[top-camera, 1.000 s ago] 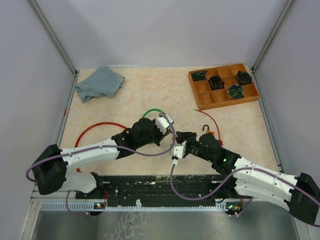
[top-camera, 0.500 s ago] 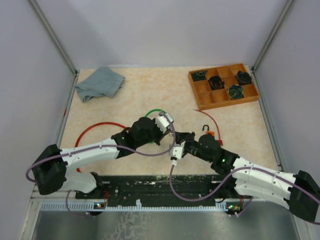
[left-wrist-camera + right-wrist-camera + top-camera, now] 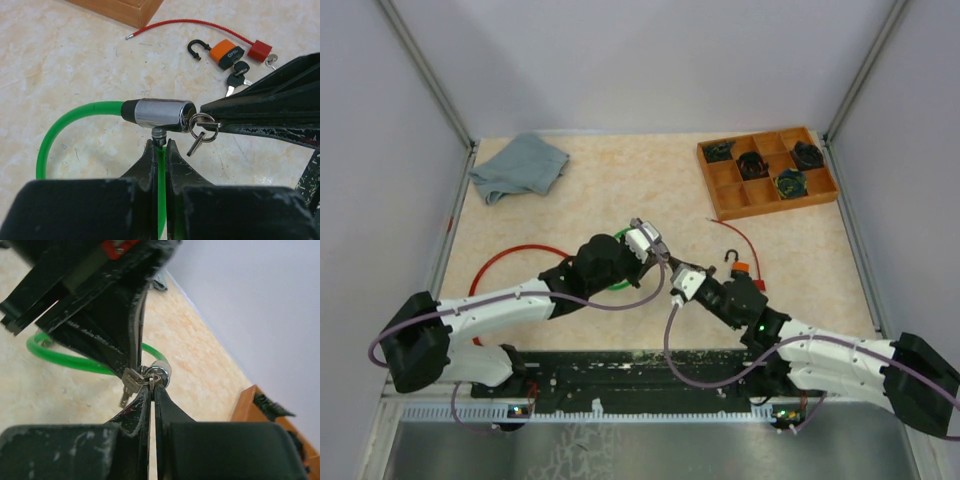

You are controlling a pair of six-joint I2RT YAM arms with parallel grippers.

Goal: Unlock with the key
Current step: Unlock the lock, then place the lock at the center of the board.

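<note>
Both pairs of fingers are closed: the left fingers (image 3: pixel 148 161) are clamped on the green cable (image 3: pixel 75 119) just below the silver lock barrel (image 3: pixel 159 114), and the right fingers (image 3: pixel 136 412) are pinched together on the key (image 3: pixel 150 379) that sits in the barrel's right end. The cable lock is held up over the middle of the tabletop (image 3: pixel 620 180), between the two arms. Its barrel is a short polished cylinder with a black collar where the glossy green cable enters on the left, and the cable loops round to a metal tip under the barrel. A spare key (image 3: pixel 195 143) hangs from the small ring at the keyhole. At the far right stands a divided wooden tray (image 3: pixel 730 193), with dark coiled items (image 3: pixel 790 183) in four of its compartments. Right of the barrel, well apart from it, an orange padlock (image 3: pixel 227 54) lies with its black shackle open, with black-headed keys (image 3: pixel 239 75) just beside it and a thin red cable (image 3: pixel 190 23) with a red end block. A blue-grey cloth (image 3: pixel 520 167) lies crumpled at the far left, and a red cable loop (image 3: pixel 510 252) curves beside the left arm.
</note>
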